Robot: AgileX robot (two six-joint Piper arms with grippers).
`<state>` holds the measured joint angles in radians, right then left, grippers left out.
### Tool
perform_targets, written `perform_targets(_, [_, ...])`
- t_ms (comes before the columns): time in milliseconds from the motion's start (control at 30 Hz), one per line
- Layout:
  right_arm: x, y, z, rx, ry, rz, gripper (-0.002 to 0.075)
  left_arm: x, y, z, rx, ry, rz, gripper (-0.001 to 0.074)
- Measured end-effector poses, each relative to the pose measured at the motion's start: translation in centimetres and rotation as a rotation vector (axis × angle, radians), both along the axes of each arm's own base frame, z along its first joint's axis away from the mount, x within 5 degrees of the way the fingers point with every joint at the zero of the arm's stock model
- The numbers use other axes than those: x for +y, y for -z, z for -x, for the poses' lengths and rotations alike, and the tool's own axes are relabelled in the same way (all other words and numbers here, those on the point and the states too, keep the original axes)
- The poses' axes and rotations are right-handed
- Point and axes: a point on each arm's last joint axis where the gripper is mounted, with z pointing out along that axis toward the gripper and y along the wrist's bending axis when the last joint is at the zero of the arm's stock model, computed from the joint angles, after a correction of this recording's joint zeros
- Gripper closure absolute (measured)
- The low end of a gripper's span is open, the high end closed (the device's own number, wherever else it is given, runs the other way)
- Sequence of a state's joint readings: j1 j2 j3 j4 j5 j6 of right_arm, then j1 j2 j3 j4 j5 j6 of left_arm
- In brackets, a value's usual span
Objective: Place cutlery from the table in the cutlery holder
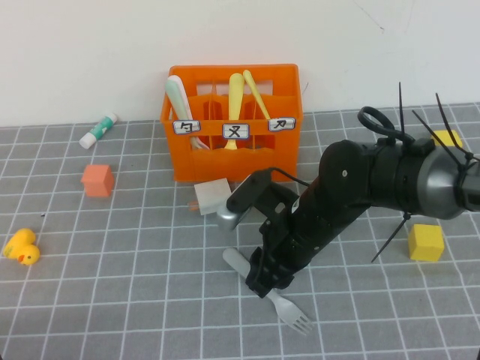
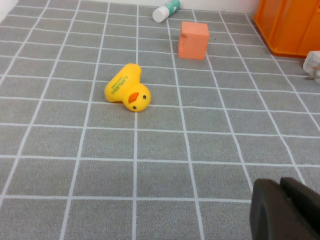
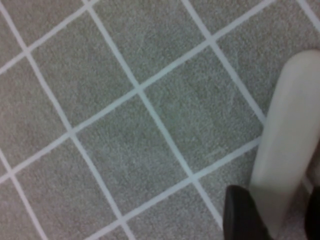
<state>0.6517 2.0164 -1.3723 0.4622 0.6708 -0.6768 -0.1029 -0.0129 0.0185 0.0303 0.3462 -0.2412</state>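
Note:
The light grey fork lies flat on the table in front of the orange cutlery holder. My right gripper is down over the fork's middle. In the right wrist view the fork's handle lies between the dark fingers of my right gripper, which is open and straddles it. The pale yellow fork stands in the holder's middle compartment, beside a thinner yellow handle and a mint-green-and-white utensil. My left gripper is shut and empty, well above the table.
A yellow duck, a salmon cube and a white-green tube lie at the left. A white block sits before the holder. Yellow cubes lie at the right.

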Motion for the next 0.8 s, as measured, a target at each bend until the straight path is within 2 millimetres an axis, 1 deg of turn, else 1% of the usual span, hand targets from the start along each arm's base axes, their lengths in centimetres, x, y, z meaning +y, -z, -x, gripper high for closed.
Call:
perform_targets(233, [0.1, 0.1, 0.0, -0.031, -0.046, 0.014, 0.0474, 0.0, 0.0, 0.0, 0.000, 0.000, 0.000, 0.0736])
perform_targets(300, [0.0, 0.1, 0.0, -0.049, -0.062, 0.029, 0.0508, 0.0, 0.0, 0.0, 0.000, 0.000, 0.000, 0.0736])
perform_targets(400, [0.1, 0.1, -0.1, -0.073, -0.077, 0.043, 0.0587, 0.0, 0.0, 0.0, 0.000, 0.000, 0.000, 0.0736])
perform_targets(600, [0.2, 0.1, -0.3, -0.099, -0.080, 0.045, 0.0590, 0.0, 0.0, 0.0, 0.000, 0.000, 0.000, 0.0736])
perform_targets(700, [0.3, -0.4, -0.5, -0.117, -0.091, 0.045, 0.0593, 0.0, 0.0, 0.0, 0.000, -0.001, 0.002, 0.0736])
perform_targets(767, [0.3, -1.1, -0.5, -0.140, -0.102, 0.043, 0.0597, 0.0, 0.0, 0.0, 0.000, -0.001, 0.002, 0.0736])
perform_targets(800, [0.4, -2.1, -0.6, -0.164, -0.104, 0.032, 0.0602, 0.0, 0.0, 0.0, 0.000, -0.001, 0.002, 0.0736])
